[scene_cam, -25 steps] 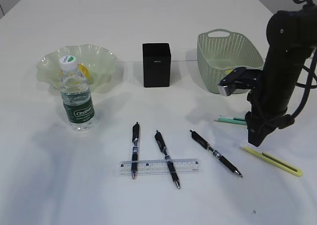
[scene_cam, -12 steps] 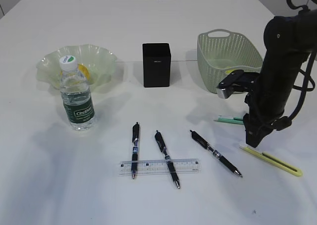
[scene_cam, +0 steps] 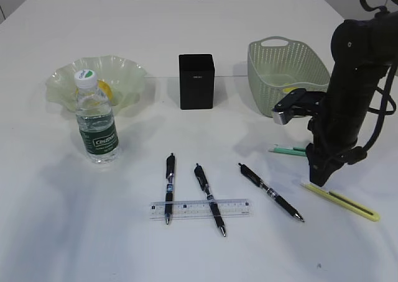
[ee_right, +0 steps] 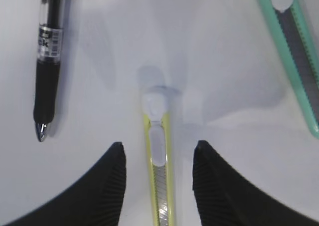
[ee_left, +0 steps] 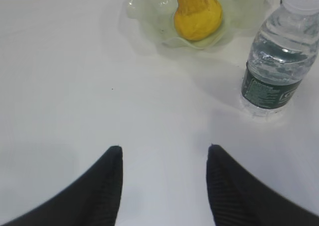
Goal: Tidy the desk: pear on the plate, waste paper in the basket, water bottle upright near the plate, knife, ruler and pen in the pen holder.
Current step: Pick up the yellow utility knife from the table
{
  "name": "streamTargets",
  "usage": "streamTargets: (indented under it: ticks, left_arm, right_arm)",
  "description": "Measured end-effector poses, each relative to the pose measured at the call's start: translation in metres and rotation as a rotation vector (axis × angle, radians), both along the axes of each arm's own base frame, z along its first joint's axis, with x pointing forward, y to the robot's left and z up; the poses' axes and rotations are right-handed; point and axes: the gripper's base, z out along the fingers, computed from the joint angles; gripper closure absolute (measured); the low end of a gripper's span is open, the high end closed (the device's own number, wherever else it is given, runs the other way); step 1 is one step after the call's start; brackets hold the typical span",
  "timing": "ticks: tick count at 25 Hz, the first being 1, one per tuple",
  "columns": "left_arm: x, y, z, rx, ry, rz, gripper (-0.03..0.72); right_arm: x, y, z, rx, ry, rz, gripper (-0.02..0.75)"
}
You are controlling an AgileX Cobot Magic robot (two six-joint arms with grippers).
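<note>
My right gripper (scene_cam: 319, 177) points down, open, its jaws straddling the capped end of a yellow knife (ee_right: 158, 186) lying flat on the desk (scene_cam: 205, 21) without touching it. A green knife (ee_right: 294, 47) lies beside it. Three black pens (scene_cam: 209, 198) and the clear ruler (scene_cam: 200, 209) lie at the front middle. The pear (ee_left: 197, 14) sits on the plate (scene_cam: 127, 71), with the water bottle (scene_cam: 96, 117) upright in front. My left gripper (ee_left: 162, 154) is open over bare desk. The pen holder (scene_cam: 196, 81) and the basket (scene_cam: 286, 71) stand at the back. The waste paper is in the basket.
One pen's tip (ee_right: 42, 131) lies left of the right jaws. The ruler rests across two of the pens. The left arm does not show in the exterior view.
The right arm has barely moved and is still over the yellow knife's end. Its jaws keep the same width. Nothing on the desk has moved.
</note>
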Motion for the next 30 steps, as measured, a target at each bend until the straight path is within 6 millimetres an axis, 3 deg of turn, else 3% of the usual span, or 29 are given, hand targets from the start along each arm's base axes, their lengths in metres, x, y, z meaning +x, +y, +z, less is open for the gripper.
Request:
streamTargets:
  ticks: [9,30]
  left_arm:
    - [0.0,0.0,0.0,0.0,0.0,0.0,0.307]
    - [0.0,0.0,0.0,0.0,-0.002,0.0,0.306]
  right_arm:
    - [0.001,0.0,-0.001,0.007,-0.006,0.068,0.402]
    - [0.003,0.002,-0.023,0.017,0.035,0.08,0.403]
